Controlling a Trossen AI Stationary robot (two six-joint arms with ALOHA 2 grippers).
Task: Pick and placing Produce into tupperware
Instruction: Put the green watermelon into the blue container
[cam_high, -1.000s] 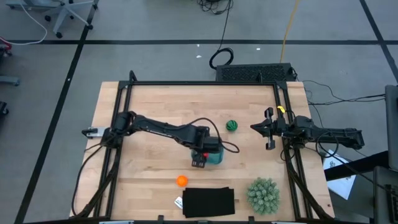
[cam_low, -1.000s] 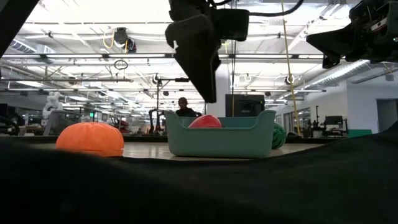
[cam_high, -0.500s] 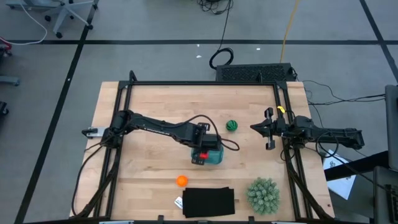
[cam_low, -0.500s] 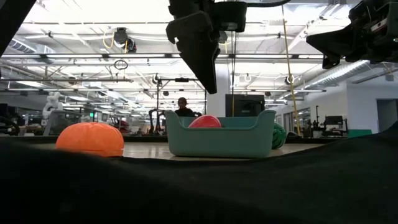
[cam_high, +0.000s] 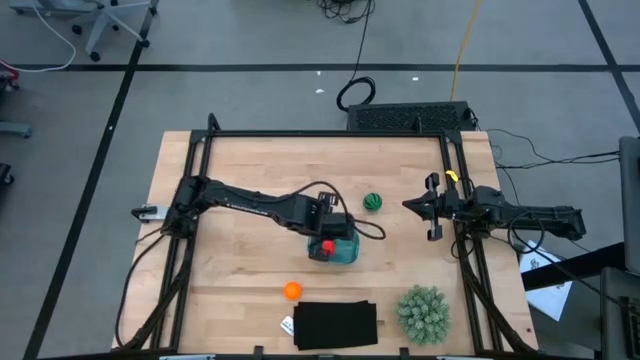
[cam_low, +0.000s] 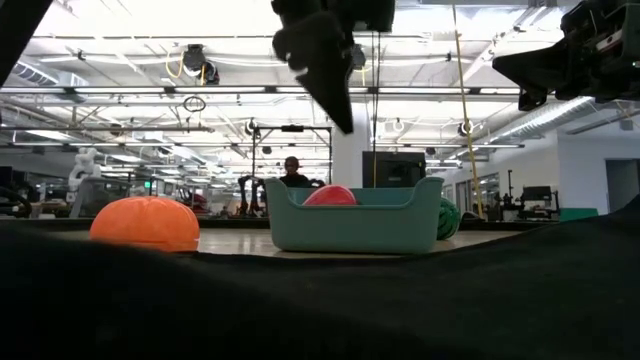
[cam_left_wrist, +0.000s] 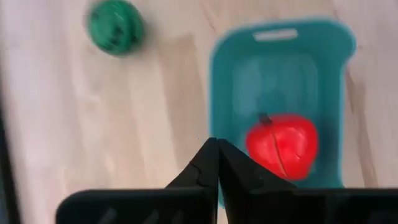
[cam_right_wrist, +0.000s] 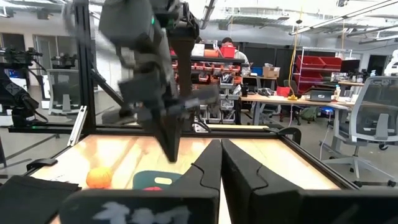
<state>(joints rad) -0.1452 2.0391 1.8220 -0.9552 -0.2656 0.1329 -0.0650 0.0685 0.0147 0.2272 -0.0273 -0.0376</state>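
On the wooden bench (cam_high: 240, 260), the red toy fruit (cam_left_wrist: 281, 145) lies inside the teal plastic tub (cam_left_wrist: 339, 99); the left tool (cam_left_wrist: 217, 148), pinched shut and empty, hangs above.

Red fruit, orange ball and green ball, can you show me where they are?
red fruit (cam_left_wrist: 281, 145), left wrist view, middle of its top.
orange ball (cam_high: 291, 290), high view, its centre.
green ball (cam_left_wrist: 114, 27), left wrist view, its centre.
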